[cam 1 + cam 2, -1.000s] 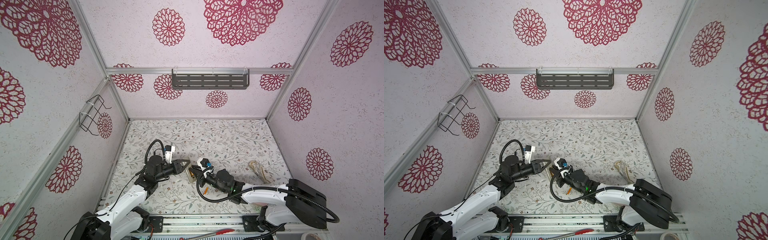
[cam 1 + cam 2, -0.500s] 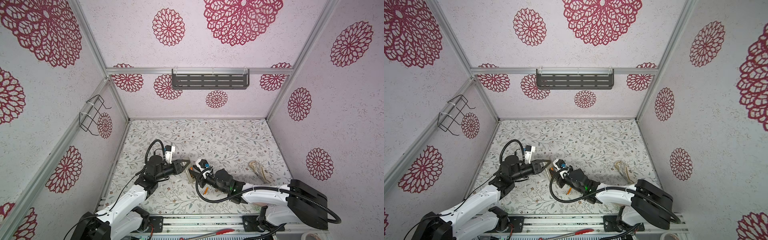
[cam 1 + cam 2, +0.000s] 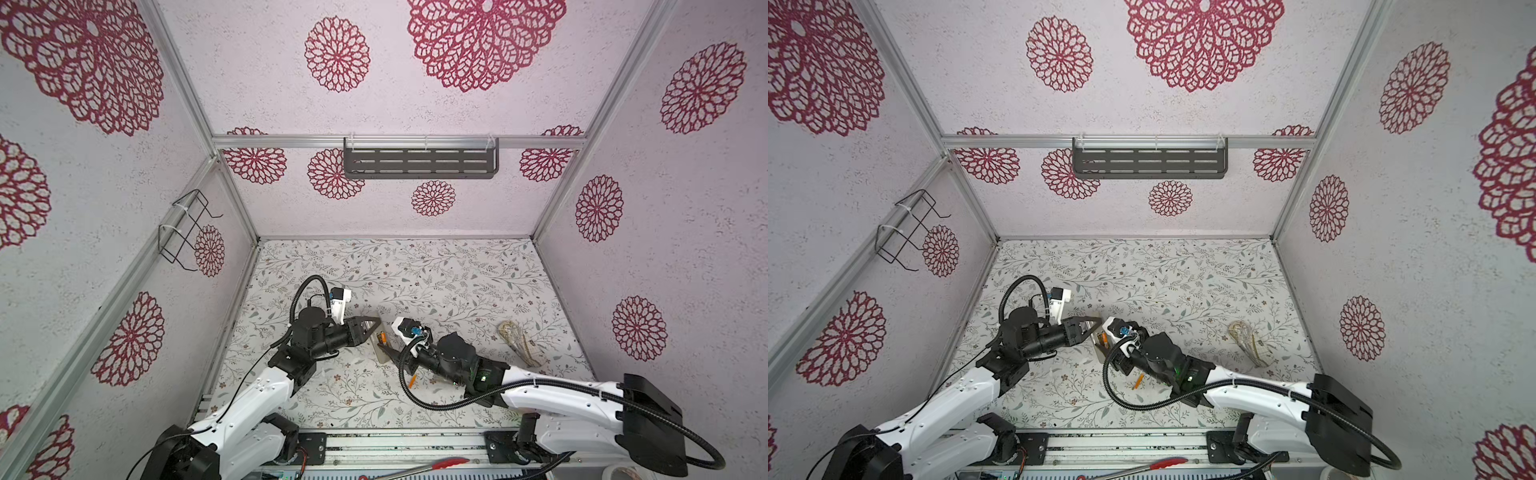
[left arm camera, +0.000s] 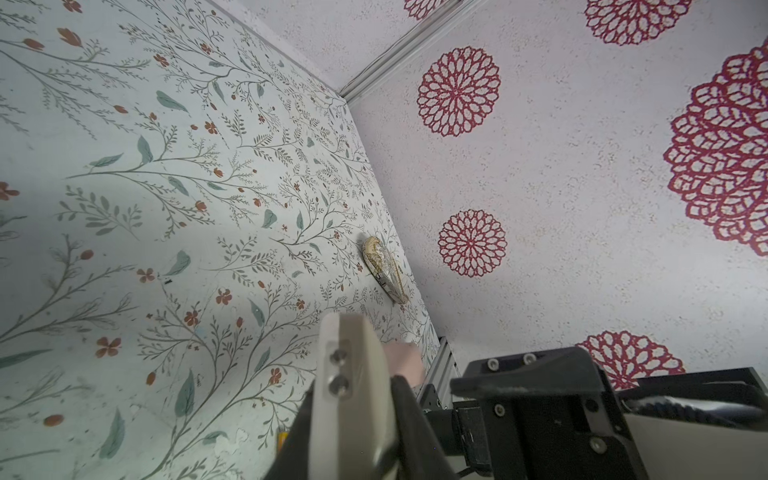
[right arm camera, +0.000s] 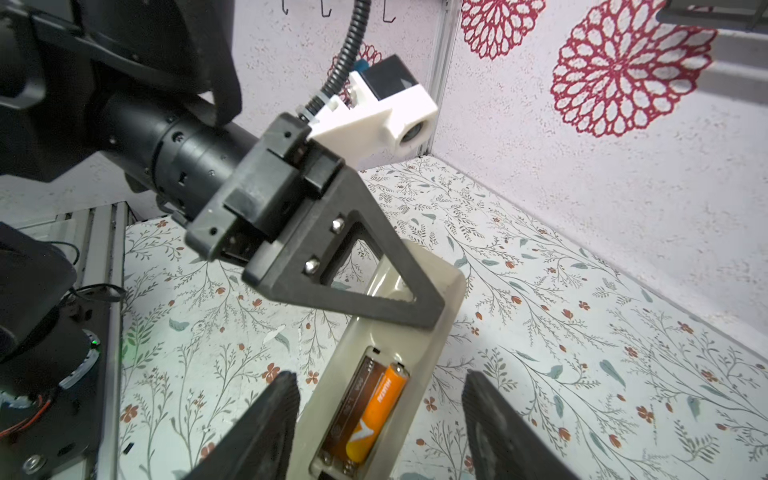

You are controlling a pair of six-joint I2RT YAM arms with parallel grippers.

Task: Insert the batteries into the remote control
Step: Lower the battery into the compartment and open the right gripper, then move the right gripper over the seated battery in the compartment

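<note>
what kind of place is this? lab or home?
Probably a lab robot cell: wallpapered panels in aluminium framing, left arm and right arm mounted on a front rail, floral-papered tabletop.

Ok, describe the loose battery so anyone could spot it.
Above the floral table, find the beige remote at centre-front. Just nearer the front, by the right arm's black cable, lies the loose orange battery. Its twin sits in the remote; this one lies bare.

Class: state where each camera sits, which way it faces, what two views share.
Top views: high in front, looking down on table; left arm, right arm show.
Left wrist: on left arm, facing right wall; left fingers clamp remote control.
Right wrist: on right arm, facing left arm; open right fingers show.
Wrist views share the remote control.
</note>
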